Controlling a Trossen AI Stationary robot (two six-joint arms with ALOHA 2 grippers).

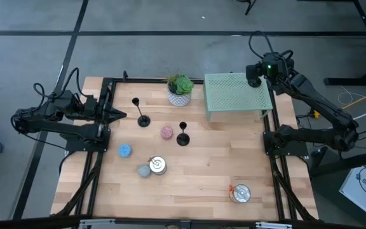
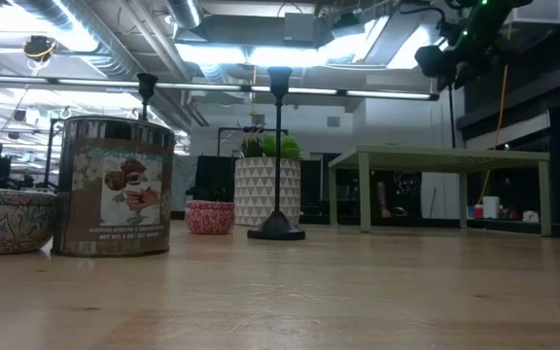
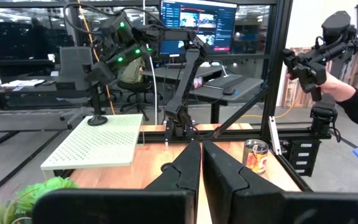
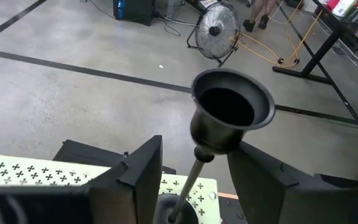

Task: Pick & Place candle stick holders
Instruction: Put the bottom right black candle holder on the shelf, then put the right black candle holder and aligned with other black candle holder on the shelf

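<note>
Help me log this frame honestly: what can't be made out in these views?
Right wrist view: the third holder's base is partly cut off by the picture's edge.
High view: that holder is hidden under the right claw, above the green stand.
Low view: the tin hides the farther holder's base.

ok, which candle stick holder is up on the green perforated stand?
The candle stick holder between the right gripper's fingers, at the green stand's far corner. The other two stand on the table.
</note>
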